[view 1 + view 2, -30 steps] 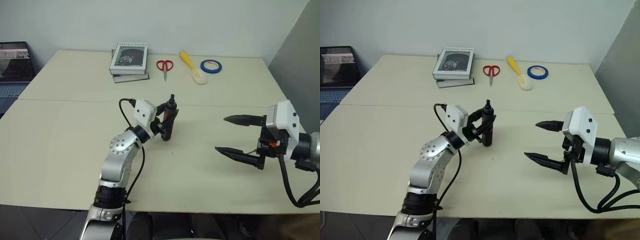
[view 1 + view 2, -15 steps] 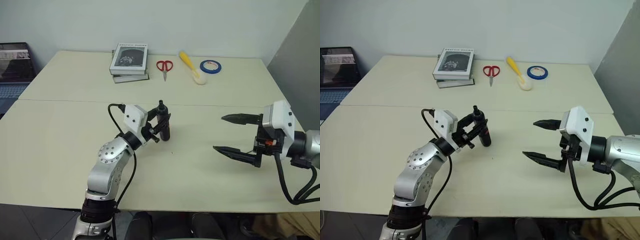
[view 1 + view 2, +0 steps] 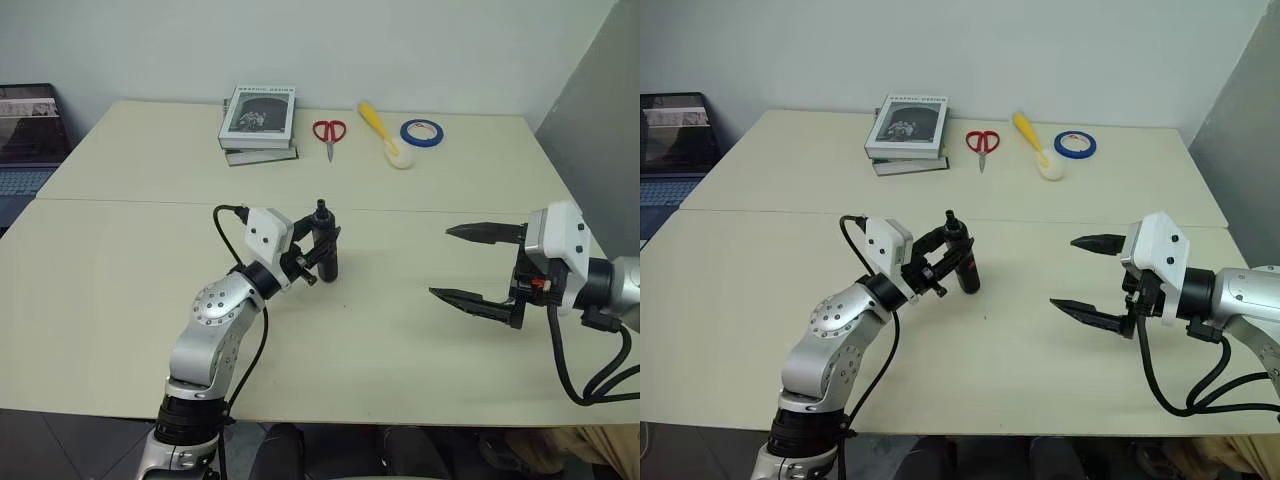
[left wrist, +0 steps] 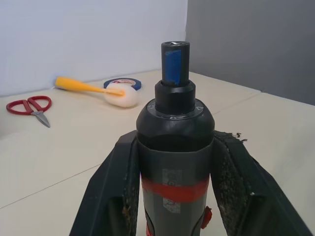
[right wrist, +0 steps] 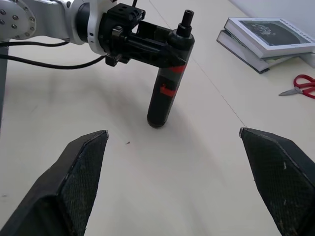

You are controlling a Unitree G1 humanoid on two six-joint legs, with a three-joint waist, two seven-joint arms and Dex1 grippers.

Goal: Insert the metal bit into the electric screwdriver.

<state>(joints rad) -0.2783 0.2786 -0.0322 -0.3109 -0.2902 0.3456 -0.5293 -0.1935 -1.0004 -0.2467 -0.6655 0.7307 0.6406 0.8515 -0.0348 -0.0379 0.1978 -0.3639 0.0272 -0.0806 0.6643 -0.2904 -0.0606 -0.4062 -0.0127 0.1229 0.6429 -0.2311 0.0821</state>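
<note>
The electric screwdriver (image 3: 326, 253) is held nearly upright, tilted slightly, above the middle of the surface (image 3: 130, 290), clamped between the jaws of the left gripper (image 3: 318, 251). In the left wrist view the two black fingers (image 4: 114, 196) press against the sides of its dark body just above the red band; the lower body is cut off by the picture's edge, while the bluish tip (image 4: 175, 61) points upward. Whether the butt end touches the surface cannot be told from the head views; the right wrist view shows it clear of the surface.

The right gripper (image 3: 484, 265) hangs above the surface well apart from the tool, its jaws spread wide with nothing between them; its fingertips (image 5: 83, 169) point toward the screwdriver.

Along the far edge lie stacked books (image 3: 258, 122), red scissors (image 3: 329, 133), a yellow-handled brush (image 3: 385, 134) and a blue tape roll (image 3: 422, 132). A laptop (image 3: 28, 135) is cut off beside the surface.
</note>
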